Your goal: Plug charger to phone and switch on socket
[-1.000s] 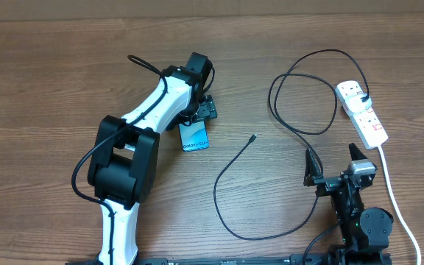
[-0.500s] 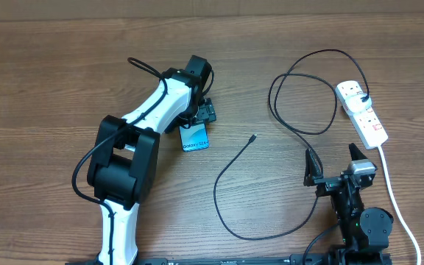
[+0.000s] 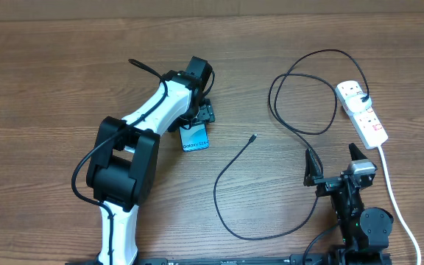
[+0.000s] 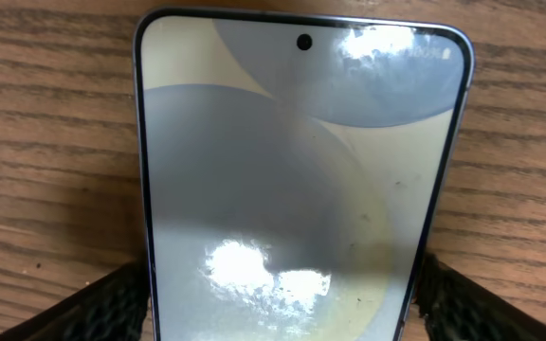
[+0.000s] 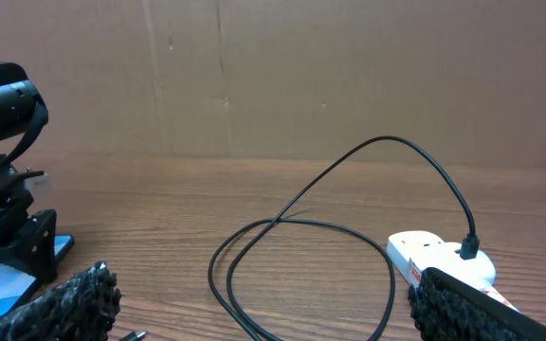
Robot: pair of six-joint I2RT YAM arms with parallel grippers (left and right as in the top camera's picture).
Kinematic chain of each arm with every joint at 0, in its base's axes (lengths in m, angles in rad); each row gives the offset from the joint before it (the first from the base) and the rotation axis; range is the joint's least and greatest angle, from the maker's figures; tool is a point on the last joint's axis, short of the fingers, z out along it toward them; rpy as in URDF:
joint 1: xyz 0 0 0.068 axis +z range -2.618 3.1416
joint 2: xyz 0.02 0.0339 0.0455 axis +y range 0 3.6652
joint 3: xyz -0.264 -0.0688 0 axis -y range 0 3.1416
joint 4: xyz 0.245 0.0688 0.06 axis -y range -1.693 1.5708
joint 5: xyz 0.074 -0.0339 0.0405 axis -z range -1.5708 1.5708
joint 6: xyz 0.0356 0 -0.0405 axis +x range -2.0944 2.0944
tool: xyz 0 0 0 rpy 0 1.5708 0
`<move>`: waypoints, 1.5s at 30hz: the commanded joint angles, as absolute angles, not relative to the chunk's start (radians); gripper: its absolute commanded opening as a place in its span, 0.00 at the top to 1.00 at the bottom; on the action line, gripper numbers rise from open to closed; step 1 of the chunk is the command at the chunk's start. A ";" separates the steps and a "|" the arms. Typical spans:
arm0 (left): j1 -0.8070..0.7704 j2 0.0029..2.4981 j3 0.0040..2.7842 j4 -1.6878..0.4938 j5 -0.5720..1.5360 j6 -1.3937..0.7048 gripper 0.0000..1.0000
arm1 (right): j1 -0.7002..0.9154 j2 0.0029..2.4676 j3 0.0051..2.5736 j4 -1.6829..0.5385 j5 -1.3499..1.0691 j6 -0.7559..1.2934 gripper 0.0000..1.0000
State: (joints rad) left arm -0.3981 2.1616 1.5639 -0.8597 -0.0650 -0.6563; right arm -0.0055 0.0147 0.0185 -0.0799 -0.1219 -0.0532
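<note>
1. In the overhead view the phone [image 3: 194, 138] lies flat on the table [image 3: 50, 73], just toward 9 o'clock from the middle, with its lit screen up.
2. The left gripper [image 3: 197, 120] stands over the phone's 12 o'clock end. In the wrist view a finger sits at each long edge; they seem to touch, but we cannot tell whether they pinch it.
3. The right gripper [image 3: 333, 165], at 5 o'clock, has its claw spread wide and holds nothing.
4. The charger [image 3: 330, 51] loops loosely, and its connector tip [image 3: 252, 137] lies at 3 o'clock from the phone, apart from it.
5. The socket [image 3: 363, 110] lies at 2 o'clock with the black plug [image 3: 364, 96] in it. Its white cord [image 3: 396, 199] runs toward 5 o'clock.
</note>
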 commanded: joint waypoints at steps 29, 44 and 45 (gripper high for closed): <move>-0.397 2.188 1.753 -1.060 -0.069 -0.651 0.33 | 0.000 0.003 0.009 -0.077 -0.109 -0.057 0.00; -0.332 2.188 1.832 -1.149 0.315 -0.650 0.33 | 0.000 0.003 0.009 -0.077 -0.109 -0.057 0.00; -0.325 2.188 1.832 -1.153 0.335 -0.650 0.33 | 0.000 0.003 0.009 -0.077 -0.109 -0.057 0.00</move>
